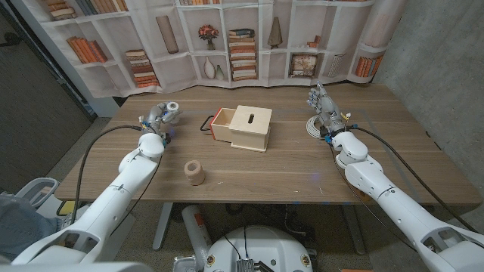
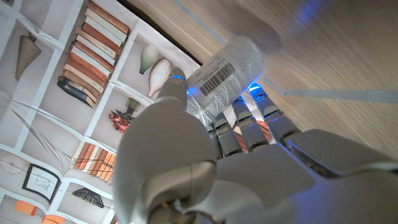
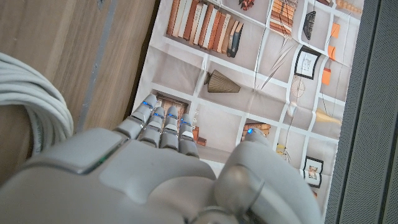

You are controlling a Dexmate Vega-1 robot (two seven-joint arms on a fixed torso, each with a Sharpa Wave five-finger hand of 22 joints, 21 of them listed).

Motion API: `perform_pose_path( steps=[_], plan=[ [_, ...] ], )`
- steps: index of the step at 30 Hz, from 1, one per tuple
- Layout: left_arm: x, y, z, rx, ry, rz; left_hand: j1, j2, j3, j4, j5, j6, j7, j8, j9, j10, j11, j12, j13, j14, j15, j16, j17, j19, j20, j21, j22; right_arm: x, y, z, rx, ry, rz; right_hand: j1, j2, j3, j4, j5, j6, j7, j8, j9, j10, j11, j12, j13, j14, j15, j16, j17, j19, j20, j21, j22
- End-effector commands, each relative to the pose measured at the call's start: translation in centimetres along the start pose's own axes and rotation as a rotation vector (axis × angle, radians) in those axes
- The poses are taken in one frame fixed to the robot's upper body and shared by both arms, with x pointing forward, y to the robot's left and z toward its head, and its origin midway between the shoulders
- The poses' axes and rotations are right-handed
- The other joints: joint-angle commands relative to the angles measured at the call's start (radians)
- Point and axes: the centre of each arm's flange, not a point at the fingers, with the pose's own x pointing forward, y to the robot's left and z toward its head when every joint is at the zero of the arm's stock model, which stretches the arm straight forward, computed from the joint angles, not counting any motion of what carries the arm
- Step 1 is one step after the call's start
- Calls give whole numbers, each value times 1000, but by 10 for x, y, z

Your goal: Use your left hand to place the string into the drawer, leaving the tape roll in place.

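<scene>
My left hand (image 1: 156, 119) is at the table's far left and grips the string, a white spool (image 1: 172, 108) in clear wrap. In the left wrist view the barcoded spool (image 2: 225, 70) sits between the thumb and the fingers (image 2: 249, 121), over the wood. The wooden box (image 1: 252, 127) stands mid-table, and its drawer (image 1: 221, 125) is pulled out toward my left hand, with a black handle (image 1: 206, 122). The tan tape roll (image 1: 195, 172) stands on the table nearer the front, apart from both hands. My right hand (image 1: 324, 107) stands upright at the right with its fingers apart, holding nothing.
A coil of white cable (image 1: 312, 127) lies beside my right hand, and in the right wrist view the cable (image 3: 31, 102) lies on the table. A bookshelf-print backdrop (image 1: 242, 38) hangs behind the table's far edge.
</scene>
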Motion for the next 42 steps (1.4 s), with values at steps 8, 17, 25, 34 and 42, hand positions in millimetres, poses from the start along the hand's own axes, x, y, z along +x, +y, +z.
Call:
perform_pose_path(
  steps=[8, 17, 25, 34, 42],
  plan=[
    [-2, -8, -1, -133, -16, -50, -6, 9, 9, 17, -12, 66, 27, 0, 1, 13, 5, -10, 1, 5, -62, -7, 2, 11, -12, 6, 5, -2, -3, 8, -15, -6, -8, -2, 3, -1, -1, 3, 12, -2, 1, 6, 10, 2, -7, 6, 6, 2, -4, 4, 8, 1, -5, 6],
    [-4, 2, 8, -147, -47, -68, -6, 9, 9, 19, -19, 69, 26, -3, 1, 18, 10, -13, 1, 6, -60, -10, 2, 12, -14, 6, 6, -1, -2, 5, -6, -9, -14, -2, 3, -1, -1, 4, 12, -2, 1, 6, 11, 2, -7, 6, 6, 2, -4, 4, 10, 1, -8, 6],
    [-3, 7, 13, -173, -80, -138, -6, 9, 9, 20, -24, 75, 24, -4, 0, 19, 9, -17, 1, 6, -62, -13, 2, 10, -17, 5, 6, 2, 2, 0, 6, -10, -11, -2, 4, -2, -2, 4, 13, 0, 1, 6, 12, 3, -7, 6, 8, 2, -4, 4, 11, 1, -10, 6],
    [-6, 13, 23, -146, -113, -149, -9, 8, 8, 23, -32, 84, 22, -5, 0, 24, 9, -21, 1, -1, -65, -21, 2, -11, -25, -4, 6, 5, 5, 0, 10, -13, -7, -2, 4, -2, -3, 4, 12, 0, 1, 6, 13, 2, -8, 6, 8, 1, -5, 4, 12, 1, -12, 6],
    [-10, 16, 31, -122, -144, -152, -10, 8, 8, 25, -37, 88, 19, -7, 0, 28, 7, -24, 1, -1, -66, -24, 2, -14, -28, -6, 6, 5, 6, 1, 11, -21, -7, -2, 4, -2, -3, 4, 13, 0, 1, 6, 13, 2, -8, 6, 9, 1, -4, 4, 13, 0, -14, 6]
  ],
)
